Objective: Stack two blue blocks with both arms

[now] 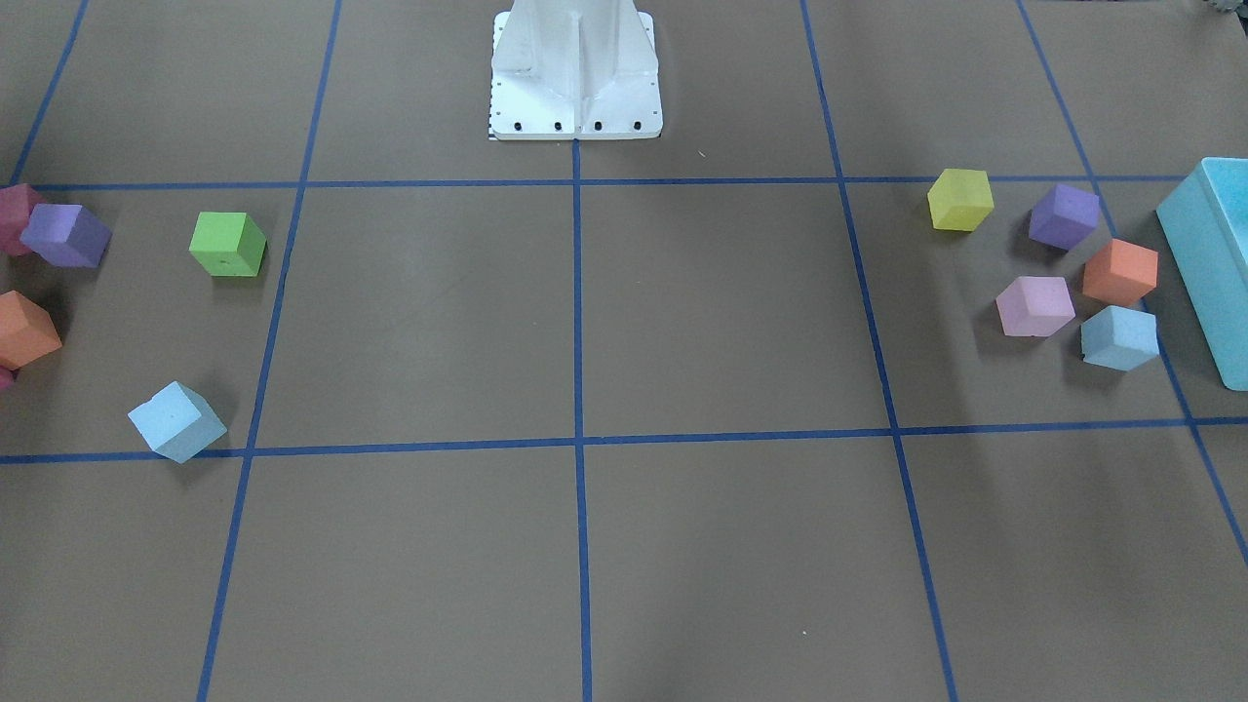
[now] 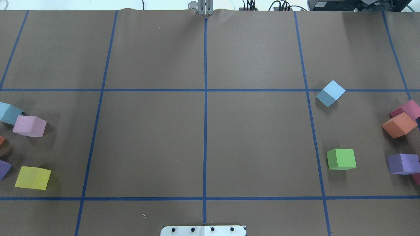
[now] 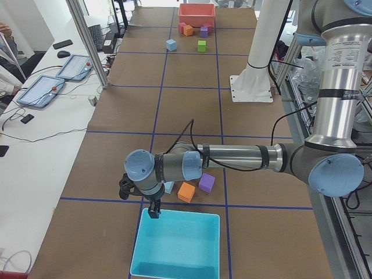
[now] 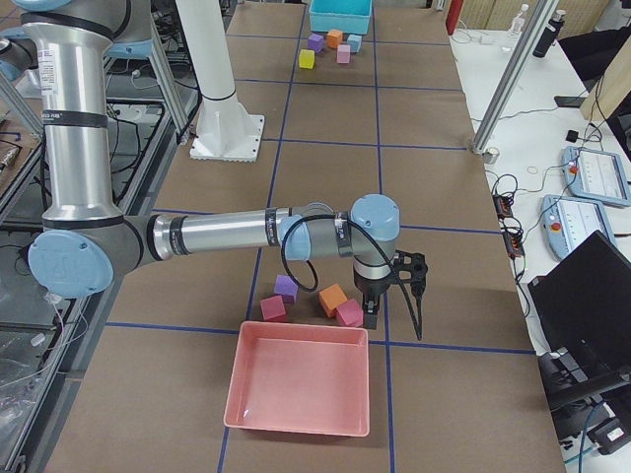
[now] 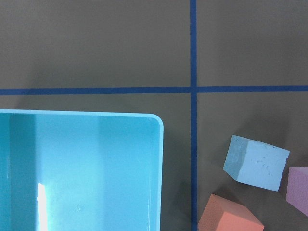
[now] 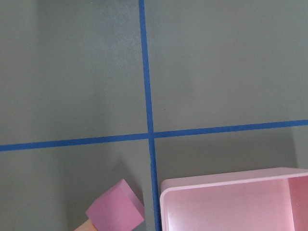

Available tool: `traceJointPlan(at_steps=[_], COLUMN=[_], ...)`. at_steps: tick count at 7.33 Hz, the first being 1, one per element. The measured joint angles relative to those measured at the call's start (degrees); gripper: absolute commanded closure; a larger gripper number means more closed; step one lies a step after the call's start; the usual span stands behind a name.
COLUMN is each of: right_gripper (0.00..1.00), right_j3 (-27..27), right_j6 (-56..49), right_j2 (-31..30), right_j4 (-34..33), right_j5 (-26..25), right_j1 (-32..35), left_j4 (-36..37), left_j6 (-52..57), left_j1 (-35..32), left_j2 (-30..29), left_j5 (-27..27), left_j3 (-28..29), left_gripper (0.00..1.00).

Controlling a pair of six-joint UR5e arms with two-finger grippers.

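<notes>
One pale blue block [image 1: 176, 420] lies alone on the robot's right side; it also shows in the overhead view [image 2: 330, 93]. The other blue block [image 1: 1119, 337] lies on the robot's left among other cubes, next to the turquoise box, and shows in the left wrist view [image 5: 256, 163]. My left gripper [image 3: 142, 200] hangs over the near rim of the turquoise box, a little apart from that block. My right gripper [image 4: 394, 320] hangs by the pink tray's far corner. Both grippers show only in the side views, so I cannot tell whether they are open or shut.
A turquoise box [image 1: 1214, 263] stands at the robot's left end, with yellow [image 1: 960, 199], purple [image 1: 1064, 216], orange [image 1: 1119, 272] and pink [image 1: 1034, 305] cubes beside it. A pink tray [image 4: 301, 379] stands at the right end, near green [image 1: 227, 244], purple [image 1: 65, 235] and orange [image 1: 24, 330] cubes. The white pedestal [image 1: 575, 78] stands mid-table.
</notes>
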Motion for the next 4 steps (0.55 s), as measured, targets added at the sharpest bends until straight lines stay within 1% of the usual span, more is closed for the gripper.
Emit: traceJointPlan(at_steps=[2, 3, 4], right_gripper=[0.00, 0.00, 0.00], right_j3=[1.1, 2.8, 5.1], right_j6=[0.0, 0.0, 0.0], right_j2=[-0.1, 0.9, 3.1], right_j4=[0.0, 0.0, 0.0], right_j5=[0.0, -0.1, 0.0], right_j1=[0.2, -0.8, -3.9], left_j4=[0.0, 0.0, 0.0], left_j6=[-0.2, -0.3, -1.2], left_j1=[0.0, 0.0, 0.2], left_j2=[0.2, 0.0, -0.3], left_j5=[0.0, 0.0, 0.0], left_j3=[-0.3, -0.8, -2.0], left_gripper=[0.00, 0.00, 0.00])
